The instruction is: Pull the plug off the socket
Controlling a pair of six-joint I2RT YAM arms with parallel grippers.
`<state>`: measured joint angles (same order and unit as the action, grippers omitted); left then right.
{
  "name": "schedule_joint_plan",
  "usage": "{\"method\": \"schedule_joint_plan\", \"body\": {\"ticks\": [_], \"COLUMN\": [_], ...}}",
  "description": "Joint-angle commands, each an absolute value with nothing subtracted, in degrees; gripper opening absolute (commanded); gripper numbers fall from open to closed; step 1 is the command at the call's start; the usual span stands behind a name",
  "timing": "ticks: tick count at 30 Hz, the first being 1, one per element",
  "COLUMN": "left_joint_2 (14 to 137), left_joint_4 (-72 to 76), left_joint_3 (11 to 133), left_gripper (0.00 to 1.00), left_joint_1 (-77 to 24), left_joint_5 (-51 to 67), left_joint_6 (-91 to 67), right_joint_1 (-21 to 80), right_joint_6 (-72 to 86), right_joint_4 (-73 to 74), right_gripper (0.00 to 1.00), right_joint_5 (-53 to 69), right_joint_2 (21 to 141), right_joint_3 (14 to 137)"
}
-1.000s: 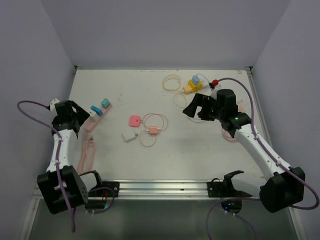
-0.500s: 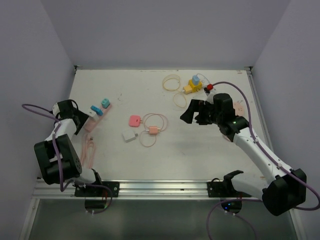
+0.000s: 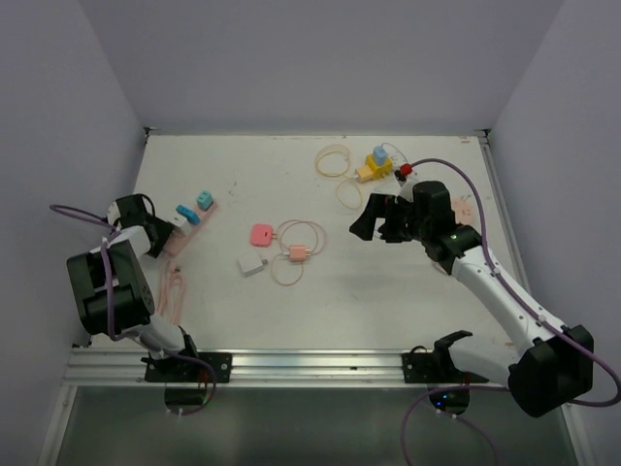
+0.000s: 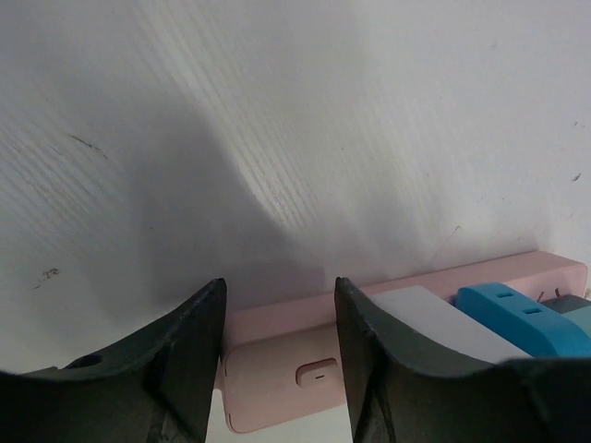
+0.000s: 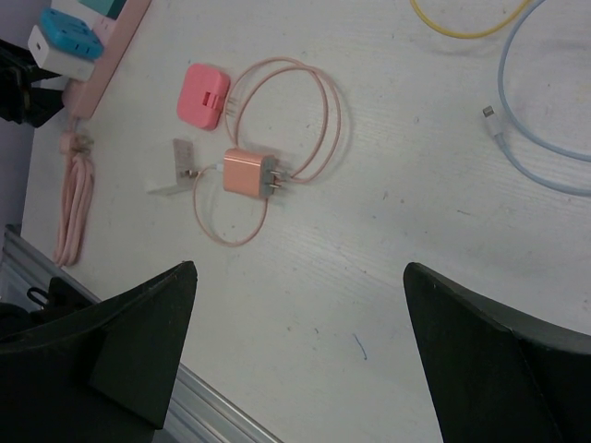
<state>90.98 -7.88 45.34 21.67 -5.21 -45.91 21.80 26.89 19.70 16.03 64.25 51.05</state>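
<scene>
The blue-and-white plug [image 3: 186, 215] sits pushed into the pink power strip [image 3: 180, 233] at the far left of the table, with a teal plug [image 3: 205, 200] in the next socket just beyond it, so nothing has been pulled out yet. Your left gripper [image 3: 155, 236] is low at the strip's switch end, its jaws moderately apart and holding nothing. In the left wrist view the strip's end lies between the two fingers [image 4: 189, 351]. I read that as a brace to pin the strip down while the plug is pulled, or as a stop short of the plug itself. Your right gripper [image 3: 374, 218] hangs wide open and empty over the middle-right of the table, well apart from the strip, looking down on a pink square charger [image 5: 203, 90] and an orange charger [image 5: 246, 173] with its looped cable. It seems to be waiting for its turn. You cannot tell whether the left fingers touch the strip or only hover over it. The wrist view cuts the plugs off at its right edge, and the plug's prongs are hidden in the socket.
</scene>
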Motion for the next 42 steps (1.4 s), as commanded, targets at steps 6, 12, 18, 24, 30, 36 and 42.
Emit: {"method": "schedule_joint_plan", "body": {"ticks": [6, 12, 18, 24, 30, 36, 42], "left_joint_2": [89.8, 88.4, 85.4, 82.3, 76.2, 68.1, 65.6], "left_joint_4": [-5.3, -5.8, -5.8, -7.1, -10.7, -12.9, -10.6], "left_joint_3": [39.8, 36.8, 33.1, 31.6, 30.3, 30.5, 30.9], "left_gripper": [0.45, 0.45, 0.45, 0.44, 0.49, 0.63, 0.70], "left_joint_1": [17.1, 8.8, 2.0, -8.2, -13.1, -13.1, -14.0], "left_joint_5": [-4.0, -3.7, -1.8, -1.6, -4.5, -8.4, -6.8], "left_joint_6": [-44.3, -44.2, -45.6, -46.8, -46.1, -42.3, -37.9], "right_joint_1": [22.1, 22.1, 22.1, 22.1, 22.1, 22.1, 22.1], "right_joint_6": [26.5, 26.6, 26.5, 26.5, 26.3, 26.1, 25.9], "right_joint_4": [18.4, 18.5, 18.8, 18.5, 19.0, 18.5, 18.9], "right_gripper": [0.98, 0.98, 0.98, 0.98, 0.98, 0.98, 0.97], "right_joint_5": [17.0, 16.8, 16.9, 16.9, 17.1, 17.7, 17.8], "right_joint_2": [66.7, 67.1, 67.1, 67.5, 67.4, 68.4, 68.4], "right_joint_3": [52.2, 52.4, 52.3, 51.9, 52.1, 51.6, 51.6]}}
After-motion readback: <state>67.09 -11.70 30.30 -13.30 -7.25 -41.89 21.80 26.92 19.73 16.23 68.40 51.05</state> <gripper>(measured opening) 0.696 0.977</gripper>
